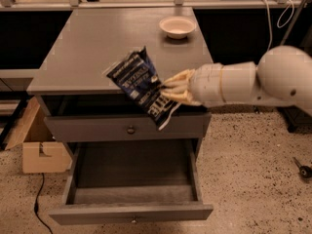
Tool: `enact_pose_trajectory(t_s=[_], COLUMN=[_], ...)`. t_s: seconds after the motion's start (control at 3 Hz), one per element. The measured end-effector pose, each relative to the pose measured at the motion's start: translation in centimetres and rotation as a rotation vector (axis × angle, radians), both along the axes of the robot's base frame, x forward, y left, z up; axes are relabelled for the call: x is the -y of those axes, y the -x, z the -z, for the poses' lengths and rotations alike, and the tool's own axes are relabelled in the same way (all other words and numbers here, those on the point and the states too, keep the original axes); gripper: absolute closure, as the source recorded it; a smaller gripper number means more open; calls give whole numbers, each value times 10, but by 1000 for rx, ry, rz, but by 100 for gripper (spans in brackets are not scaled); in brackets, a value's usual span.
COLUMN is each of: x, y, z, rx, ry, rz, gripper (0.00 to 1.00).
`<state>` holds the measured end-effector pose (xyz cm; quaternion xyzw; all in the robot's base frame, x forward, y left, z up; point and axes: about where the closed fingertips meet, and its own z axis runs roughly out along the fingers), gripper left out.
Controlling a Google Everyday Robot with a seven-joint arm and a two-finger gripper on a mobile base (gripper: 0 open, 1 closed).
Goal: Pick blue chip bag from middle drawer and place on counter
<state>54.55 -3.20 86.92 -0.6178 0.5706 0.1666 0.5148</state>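
Note:
My gripper (168, 93) is shut on the blue chip bag (140, 84), a dark navy bag with white lettering. It holds the bag tilted in the air over the front right part of the counter (92, 48), at about the height of the counter's front edge. The arm reaches in from the right. The middle drawer (131, 179) is pulled out below, and its inside looks bare. The alike grey drawer (130, 128) above it is closed.
A small pale bowl (177, 26) stands at the back right of the counter. A cardboard box (39, 145) sits on the floor left of the cabinet. A cable hangs at the far right by a shelf.

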Motion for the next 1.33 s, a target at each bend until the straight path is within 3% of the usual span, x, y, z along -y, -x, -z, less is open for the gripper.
enact_pose_trajectory(t_s=[0.33, 0.67, 1.0, 1.33], x=[21, 34, 34, 26], y=[-79, -136, -136, -156], z=[-58, -77, -77, -68], rx=[-12, -93, -93, -147], ry=[9, -11, -11, 11], rz=[154, 286, 286, 308], gripper=[100, 100, 100, 100])
